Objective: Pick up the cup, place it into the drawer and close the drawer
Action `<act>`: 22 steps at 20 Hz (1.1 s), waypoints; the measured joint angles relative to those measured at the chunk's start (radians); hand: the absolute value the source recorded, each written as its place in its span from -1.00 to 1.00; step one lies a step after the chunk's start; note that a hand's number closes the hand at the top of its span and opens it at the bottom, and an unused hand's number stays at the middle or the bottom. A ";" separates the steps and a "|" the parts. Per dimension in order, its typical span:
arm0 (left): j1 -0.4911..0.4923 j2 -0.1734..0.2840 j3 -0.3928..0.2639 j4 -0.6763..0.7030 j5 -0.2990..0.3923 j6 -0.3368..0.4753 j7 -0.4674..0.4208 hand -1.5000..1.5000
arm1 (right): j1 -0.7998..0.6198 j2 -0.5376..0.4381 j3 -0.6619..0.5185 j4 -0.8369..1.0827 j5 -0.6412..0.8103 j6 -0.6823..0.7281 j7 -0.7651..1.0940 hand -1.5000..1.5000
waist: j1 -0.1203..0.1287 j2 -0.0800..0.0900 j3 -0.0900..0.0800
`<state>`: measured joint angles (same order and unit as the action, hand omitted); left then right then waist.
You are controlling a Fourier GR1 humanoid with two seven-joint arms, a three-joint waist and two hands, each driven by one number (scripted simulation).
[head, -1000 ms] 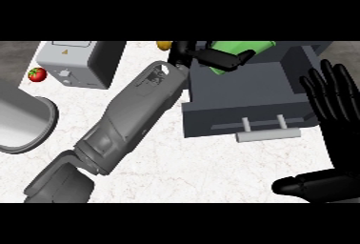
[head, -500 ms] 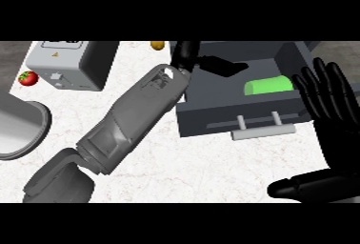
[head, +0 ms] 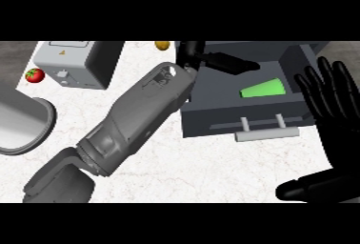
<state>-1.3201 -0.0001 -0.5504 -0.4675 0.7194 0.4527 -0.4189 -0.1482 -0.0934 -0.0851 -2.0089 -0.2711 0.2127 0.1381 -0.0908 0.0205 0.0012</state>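
Observation:
The green cup (head: pixel 264 89) lies inside the open dark grey drawer (head: pixel 211 102), towards its right side. My left forearm crosses the counter diagonally, and my left hand (head: pixel 219 60) hovers over the drawer's back left corner. Its fingers are stretched out, hold nothing, and stay apart from the cup. At the view's right edge, just right of the drawer, my right hand (head: pixel 330 102) stands open with fingers up and its thumb (head: pixel 309 188) low. The drawer's pale bar handle (head: pixel 265 134) faces me on its front.
A white and grey box-shaped appliance (head: pixel 70 64) stands at the back left with a red tomato (head: pixel 34 75) beside it. A small yellow item (head: pixel 162 45) lies at the back. A round grey vessel (head: pixel 21 125) sits at the left edge.
The green cup has gone from my left hand's grasp into the drawer. The left hand has let go and stayed over the drawer's rear left. The right hand stayed put.

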 measured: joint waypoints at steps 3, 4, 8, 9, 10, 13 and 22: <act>0.007 0.000 0.034 -0.021 0.030 -0.033 -0.036 -1.00 | 0.004 -0.006 -0.009 -0.016 -0.025 0.000 0.025 -1.00 | 0.027 -0.007 0.000; 0.008 0.000 0.051 -0.024 0.036 -0.045 -0.044 -1.00 | 0.010 -0.014 -0.017 -0.021 -0.037 0.006 0.030 1.00 | 0.035 -0.009 -0.001; 0.048 0.007 0.079 -0.075 0.052 -0.051 -0.043 -1.00 | 0.048 -0.048 -0.035 -0.047 -0.066 0.053 0.033 1.00 | 0.063 -0.018 -0.001; 0.054 0.020 0.089 -0.095 0.056 -0.050 -0.034 -1.00 | 0.055 -0.063 -0.038 -0.049 -0.067 0.070 0.032 1.00 | 0.070 -0.020 -0.001; 0.065 0.037 0.098 -0.117 0.059 -0.053 -0.029 -1.00 | 0.064 -0.082 -0.039 -0.051 -0.060 0.092 0.028 1.00 | 0.078 -0.022 -0.001; 0.123 0.078 0.118 -0.188 0.067 -0.053 -0.022 -1.00 | 0.097 -0.125 -0.033 -0.095 -0.021 0.131 0.032 1.00 | 0.092 -0.027 -0.001; 0.414 0.253 0.138 -0.520 0.078 -0.038 0.056 -1.00 | 0.129 -0.179 0.020 -0.094 0.156 0.177 0.018 1.00 | 0.121 -0.032 -0.002</act>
<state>-0.9061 0.2527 -0.4125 -0.9879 0.7979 0.4145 -0.3630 -0.0193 -0.2723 -0.0656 -2.1032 -0.1148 0.3893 0.1557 0.0305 -0.0110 -0.0005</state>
